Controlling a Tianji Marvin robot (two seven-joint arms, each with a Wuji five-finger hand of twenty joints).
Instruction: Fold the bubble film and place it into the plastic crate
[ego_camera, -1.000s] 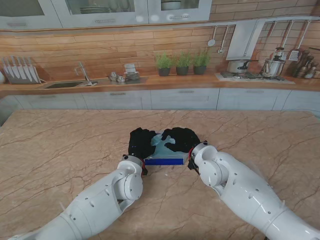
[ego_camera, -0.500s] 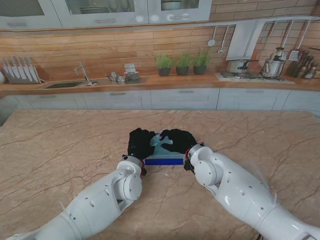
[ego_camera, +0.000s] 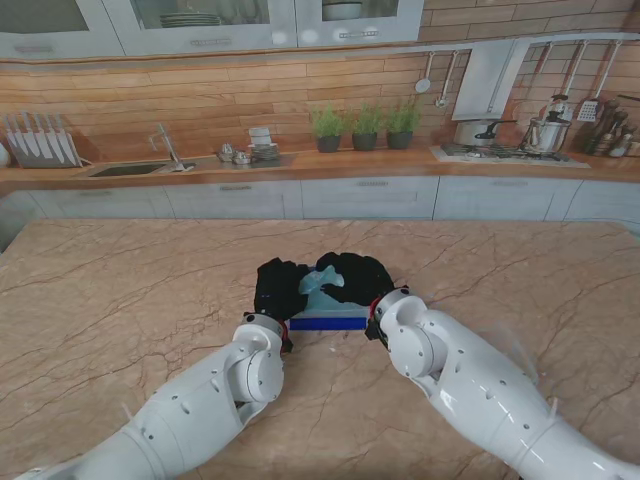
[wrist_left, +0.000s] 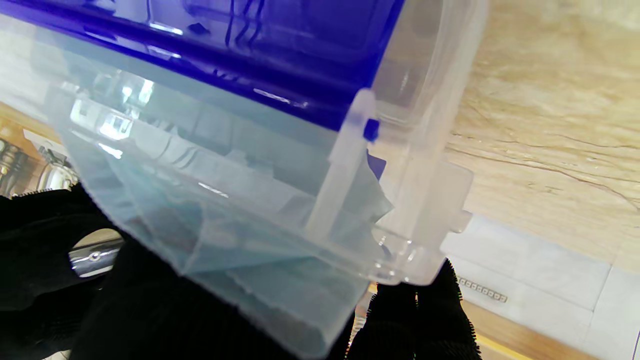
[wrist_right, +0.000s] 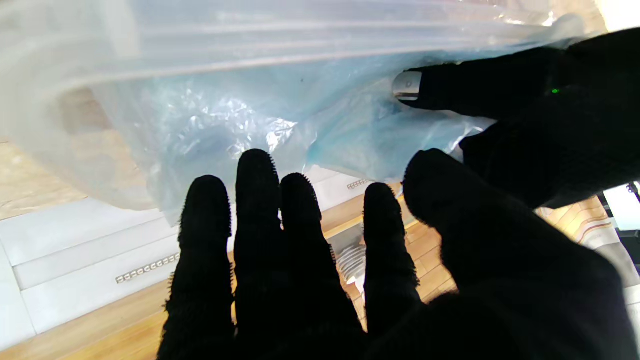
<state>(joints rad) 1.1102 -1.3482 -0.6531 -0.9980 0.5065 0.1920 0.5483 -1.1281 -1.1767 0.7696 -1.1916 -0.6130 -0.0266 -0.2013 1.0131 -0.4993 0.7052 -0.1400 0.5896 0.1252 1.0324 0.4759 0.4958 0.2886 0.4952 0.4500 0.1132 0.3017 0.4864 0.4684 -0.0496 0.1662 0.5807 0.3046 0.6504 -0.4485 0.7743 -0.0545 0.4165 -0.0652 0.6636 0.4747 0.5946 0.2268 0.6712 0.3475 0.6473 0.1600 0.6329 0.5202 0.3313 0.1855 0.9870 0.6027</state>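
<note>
Bubble film (ego_camera: 322, 285) is showing as a pale blue, translucent, crumpled mass with glossy highlights, sitting in the plastic crate (ego_camera: 327, 321) near the middle of the marble bench (ego_camera: 120, 290). Part of the film is rising above the crate's rim between the two gloved hands.

The crate is appearing as a clear-walled box with a blue band along its near side. In the left wrist view, the folded blue layers of the film (wrist_left: 260, 260) are visible through the crate's clear wall (wrist_left: 425, 150).

The left hand (ego_camera: 278, 288) is lying over the left end of the crate, its black fingers (wrist_left: 435, 320) curling against the crate's corner; whether they are gripping the film or the crate cannot be told.

The right hand (ego_camera: 357, 279) is lying over the right end of the crate. In the right wrist view its fingers (wrist_right: 257, 200) are spreading apart and reaching toward the film (wrist_right: 225, 120), with the film between thumb and fingers.
</note>
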